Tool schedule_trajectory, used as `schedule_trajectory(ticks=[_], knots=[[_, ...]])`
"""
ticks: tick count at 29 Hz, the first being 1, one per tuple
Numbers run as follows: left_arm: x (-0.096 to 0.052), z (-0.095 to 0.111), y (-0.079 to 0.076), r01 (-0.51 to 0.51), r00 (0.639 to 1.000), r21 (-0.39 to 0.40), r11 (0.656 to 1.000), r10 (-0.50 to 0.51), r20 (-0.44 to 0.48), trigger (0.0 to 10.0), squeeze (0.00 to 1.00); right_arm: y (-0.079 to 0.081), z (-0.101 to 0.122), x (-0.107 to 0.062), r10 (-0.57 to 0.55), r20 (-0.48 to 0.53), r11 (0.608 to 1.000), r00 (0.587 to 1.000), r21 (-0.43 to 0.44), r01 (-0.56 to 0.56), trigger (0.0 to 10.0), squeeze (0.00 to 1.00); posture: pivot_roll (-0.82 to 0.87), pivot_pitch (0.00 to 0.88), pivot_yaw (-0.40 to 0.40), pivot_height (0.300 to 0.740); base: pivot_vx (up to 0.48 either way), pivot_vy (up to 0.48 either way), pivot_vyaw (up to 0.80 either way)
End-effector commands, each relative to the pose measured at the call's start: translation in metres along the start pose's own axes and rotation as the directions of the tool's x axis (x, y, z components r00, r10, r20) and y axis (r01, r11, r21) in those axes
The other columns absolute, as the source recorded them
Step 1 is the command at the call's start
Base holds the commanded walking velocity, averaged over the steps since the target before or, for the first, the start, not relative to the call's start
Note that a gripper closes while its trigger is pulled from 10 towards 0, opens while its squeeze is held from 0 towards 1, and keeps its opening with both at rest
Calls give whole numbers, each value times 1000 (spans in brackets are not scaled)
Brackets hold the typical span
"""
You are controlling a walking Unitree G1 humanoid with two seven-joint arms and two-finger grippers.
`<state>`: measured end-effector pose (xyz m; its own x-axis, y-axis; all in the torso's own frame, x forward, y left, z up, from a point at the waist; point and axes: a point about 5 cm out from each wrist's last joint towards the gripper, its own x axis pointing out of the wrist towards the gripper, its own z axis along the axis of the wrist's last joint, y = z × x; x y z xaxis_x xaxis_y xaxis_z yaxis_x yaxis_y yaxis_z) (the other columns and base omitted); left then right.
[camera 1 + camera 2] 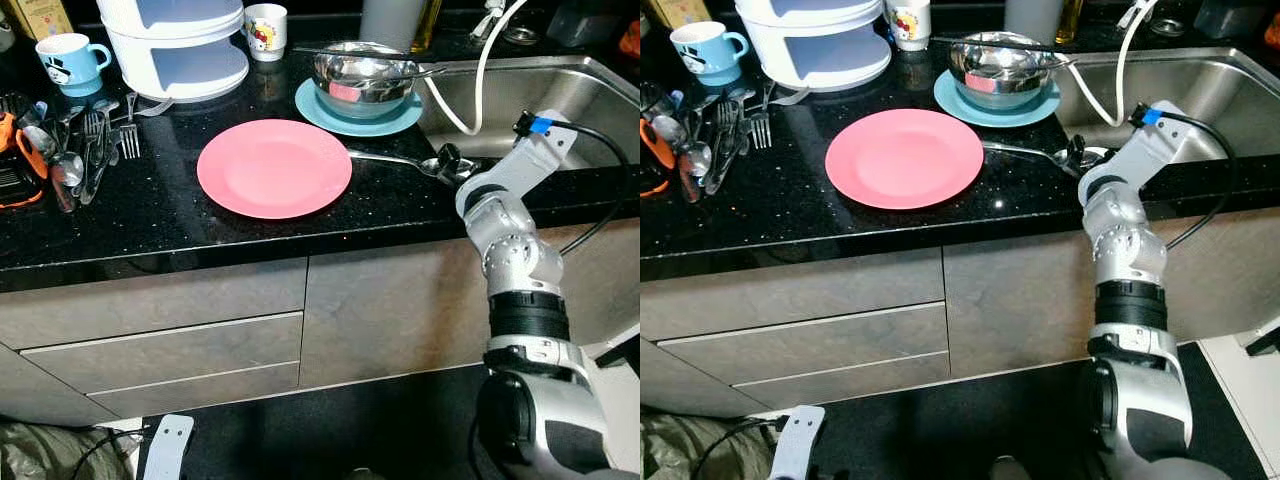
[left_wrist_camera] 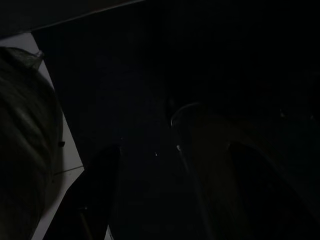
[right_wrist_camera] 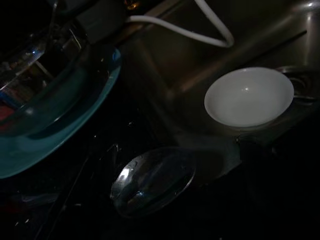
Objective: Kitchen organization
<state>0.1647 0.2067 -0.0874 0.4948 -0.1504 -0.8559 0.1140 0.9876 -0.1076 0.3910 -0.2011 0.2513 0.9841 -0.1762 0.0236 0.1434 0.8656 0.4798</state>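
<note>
Nearby, round pink plate (image 1: 274, 167), shiny metal ladle (image 3: 152, 181), right claw (image 1: 448, 160)

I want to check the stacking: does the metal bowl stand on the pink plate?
No, the metal bowl stands on the teal plate, while the pink plate lies bare in front of it.

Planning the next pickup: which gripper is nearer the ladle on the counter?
Right. The right gripper is at the ladle bowl, by the sink edge. The left arm hangs idle low, below the counter.
</note>
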Motion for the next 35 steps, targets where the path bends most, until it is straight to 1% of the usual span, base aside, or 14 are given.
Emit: schedule_trajectory(ticks=[1,2,4,6,7,11,13,14,15,16,17,18,28,35], knots=[[-2,-8,3,-6,1000,5,1000,6,-29,10000,0,2,-6,1,2,-65,999,998,40,0,10000,0,-3,187,2,740,0,0,0],[-2,-8,3,-6,1000,5,1000,6,-29,10000,0,2,-6,1,2,-65,999,998,40,0,10000,0,-3,187,2,740,0,0,0],[-2,-8,2,-7,1000,3,1000,7,-26,10000,0,10,-3,3,32,-89,996,996,86,-24,10000,0,-3,189,0,740,0,0,0],[-2,-8,2,-7,1000,2,1000,7,-25,10000,0,13,-3,3,45,-99,994,994,105,-35,10000,0,-3,184,-5,740,0,0,0],[-2,-8,2,-7,1000,2,1000,7,-25,10000,0,13,-3,3,45,-99,994,994,105,-35,10000,0,-3,184,-5,740,0,0,0],[-1,-7,1,-4,1000,-2,1000,4,-20,10000,0,27,-9,2,100,-158,987,982,143,-77,10000,0,0,187,-5,740,0,0,0],[-1,-7,1,-4,1000,-2,1000,4,-20,10000,0,28,-9,2,104,-163,986,981,147,-80,10000,0,0,187,-5,740,0,0,0],[-1,-7,1,-4,1000,-2,1000,4,-20,10000,0,29,-10,2,106,-169,986,980,147,-81,5922,0,0,187,-6,740,0,0,0],[-1,-7,1,-4,1000,-3,1000,4,-19,10000,0,29,-10,1,106,-171,986,979,147,-81,3686,0,-2,187,-5,740,0,0,0],[-1,-7,1,-4,1000,-4,1000,4,-19,10000,0,29,-10,1,107,-177,987,978,139,-83,2118,0,-2,187,-5,740,0,0,0],[-1,-7,1,-4,1000,-4,1000,4,-19,10000,0,29,-10,1,107,-177,987,978,139,-83,2118,0,-2,187,-5,740,0,0,0],[-1,-7,1,-4,1000,-4,1000,4,-19,10000,0,29,-10,1,107,-180,987,978,137,-83,0,0,-2,187,-7,740,0,0,0],[-1,-5,0,-7,1000,-18,1000,6,-11,10000,0,25,-6,2,94,-189,989,977,132,-69,0,0,-4,189,-8,740,0,0,0],[0,-5,0,-9,1000,-28,1000,9,-7,10000,0,17,1,3,56,-161,990,985,140,-33,0,0,-6,184,-8,740,0,0,0]])
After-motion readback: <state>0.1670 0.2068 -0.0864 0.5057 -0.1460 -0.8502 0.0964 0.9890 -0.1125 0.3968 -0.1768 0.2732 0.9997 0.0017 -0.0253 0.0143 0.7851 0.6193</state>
